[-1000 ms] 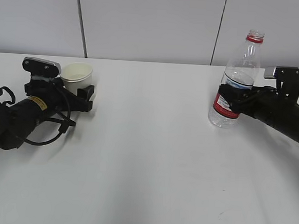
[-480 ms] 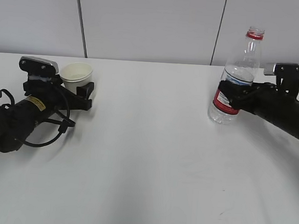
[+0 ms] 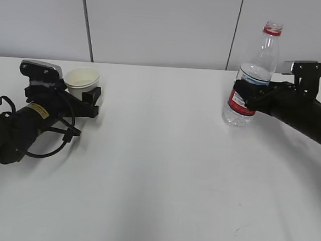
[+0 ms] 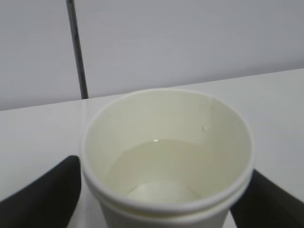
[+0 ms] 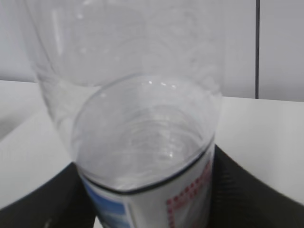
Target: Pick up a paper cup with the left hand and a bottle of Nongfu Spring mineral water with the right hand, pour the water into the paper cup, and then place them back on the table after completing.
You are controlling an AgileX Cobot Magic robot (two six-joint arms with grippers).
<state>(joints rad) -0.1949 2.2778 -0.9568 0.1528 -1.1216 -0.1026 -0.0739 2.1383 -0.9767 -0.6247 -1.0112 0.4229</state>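
Note:
A white paper cup [image 3: 82,79] stands on the white table [image 3: 156,175] at the far left. The left wrist view shows clear water in it [image 4: 161,166]. My left gripper [image 3: 86,92] is closed around the cup, with a black finger [image 4: 42,194] on each side. A clear uncapped bottle [image 3: 252,72] with a red-and-white label stands out at the far right, tilted slightly right, its base just above the table. My right gripper [image 3: 248,99] is shut on its label band. The right wrist view shows water low in the bottle [image 5: 142,142].
A pale panelled wall [image 3: 167,27] runs along the table's far edge. The left arm's loose black cables [image 3: 54,140] lie on the table beside it. A few faint scuffs [image 3: 240,231] mark the tabletop at the front right.
The right gripper has carried the bottle upward and a little to the left. The left arm and cup shifted slightly left early on, then stayed still.

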